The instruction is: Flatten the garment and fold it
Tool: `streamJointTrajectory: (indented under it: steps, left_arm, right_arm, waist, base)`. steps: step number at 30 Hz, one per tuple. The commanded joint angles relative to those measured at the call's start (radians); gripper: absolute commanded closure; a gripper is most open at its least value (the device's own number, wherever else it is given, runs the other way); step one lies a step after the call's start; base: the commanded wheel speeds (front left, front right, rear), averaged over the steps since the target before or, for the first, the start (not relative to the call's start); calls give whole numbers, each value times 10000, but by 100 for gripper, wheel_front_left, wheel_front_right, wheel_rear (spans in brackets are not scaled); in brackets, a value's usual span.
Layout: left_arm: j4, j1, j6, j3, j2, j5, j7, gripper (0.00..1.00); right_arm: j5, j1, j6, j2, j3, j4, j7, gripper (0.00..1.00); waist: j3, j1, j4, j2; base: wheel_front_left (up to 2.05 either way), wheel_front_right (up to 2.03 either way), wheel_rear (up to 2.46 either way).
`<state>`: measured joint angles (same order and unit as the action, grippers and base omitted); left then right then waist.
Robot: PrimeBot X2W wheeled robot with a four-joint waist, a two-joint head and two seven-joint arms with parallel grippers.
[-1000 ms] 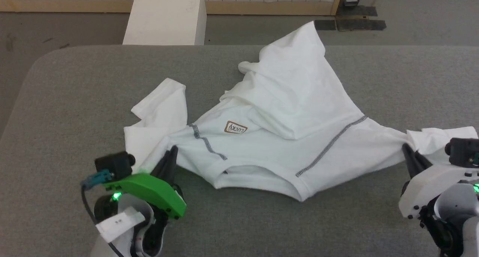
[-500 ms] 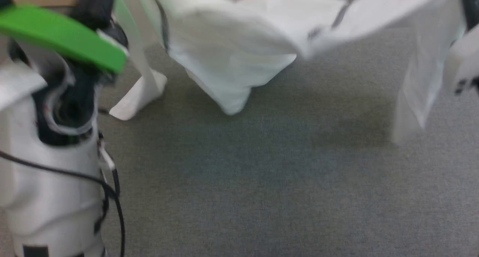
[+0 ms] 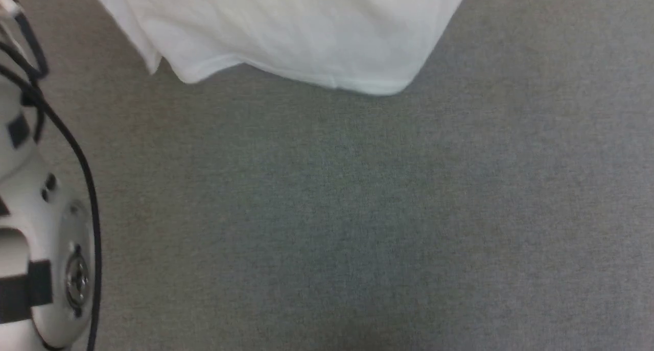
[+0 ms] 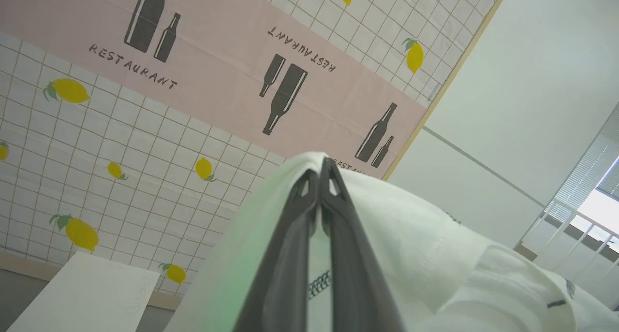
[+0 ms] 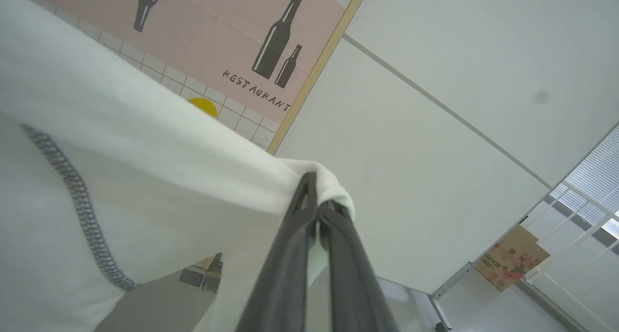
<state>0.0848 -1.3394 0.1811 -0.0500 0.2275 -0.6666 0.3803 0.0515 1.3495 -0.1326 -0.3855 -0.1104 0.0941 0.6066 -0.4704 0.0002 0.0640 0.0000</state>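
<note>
The garment [image 3: 286, 29] is a white shirt hanging in the air; its lower hem dangles at the top of the head view, above the grey table [image 3: 357, 213]. In the left wrist view my left gripper [image 4: 320, 165] points up toward the wall, shut on a fold of the garment [image 4: 425, 245] at a grey-stitched seam. My right gripper [image 5: 314, 189] is likewise raised and shut on a bunched edge of the garment [image 5: 145, 177], whose dark zigzag seam runs down the left of that view. My pale left forearm [image 3: 36, 238] with a black cable sits at the head view's left edge.
A tiled wall panel with lemons, bottles and "RESTAURANT" lettering [image 4: 145, 80] stands behind. A white block [image 4: 82, 298] lies below it. A cardboard box [image 5: 512, 264] sits on a metal frame at the far right.
Both grippers have lifted the garment off the table, from lying spread to hanging in the air. The head camera has tilted down, so the grippers have left its view.
</note>
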Motion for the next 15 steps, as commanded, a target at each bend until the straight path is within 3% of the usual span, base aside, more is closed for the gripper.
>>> streamJointTrajectory:
  steps: [1,7,15]
  left_arm:
    - [79,-475,124,-133,129,121,-200,100]
    - [616,-2008,280,-716,-55,-174,-1064,100]
    - [1578,-2316,-353,-1025,109,-463,-1786,100]
  right_arm:
    - [202,503,19,123,133,242,-329,100]
    - [1324,2393,19,818,885,1247,-2387,100]
    - [2095,2804,19,1341,1529,2556,-3764,100]
  waist:
    - [-1343,-2,416,0]
    - [-2130,-2,529,0]
    - [-2477,-2,434,0]
  base:
    - [0,0,0]
    - [0,0,0]
    - [0,0,0]
